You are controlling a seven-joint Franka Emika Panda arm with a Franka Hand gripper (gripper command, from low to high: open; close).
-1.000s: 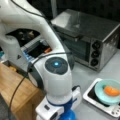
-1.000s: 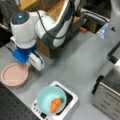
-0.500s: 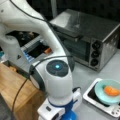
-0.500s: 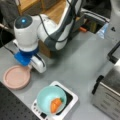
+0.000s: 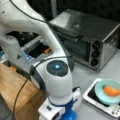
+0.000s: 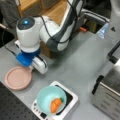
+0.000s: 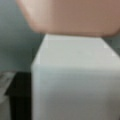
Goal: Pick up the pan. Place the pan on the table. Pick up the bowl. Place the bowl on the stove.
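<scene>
The shallow round pinkish-brown pan (image 6: 18,78) lies flat on the smooth grey bench (image 6: 75,65), toward a front view's left, well clear of the small white square stove (image 6: 71,101) with its black top. The round light teal bowl (image 6: 51,99), holding an orange piece of food (image 6: 55,104), already sits on that stove in both front views. The gripper (image 6: 32,67) hangs low at the pan's right edge, where the short pink stub handle (image 7: 72,75) points toward it; the wrist view is filled by the gripper's white finger with the pan's rim just above. So the pan lies to the front view's left of the fingers, its handle axis running toward them, and the bowl lies below and right. The fingers grip the handle.
</scene>
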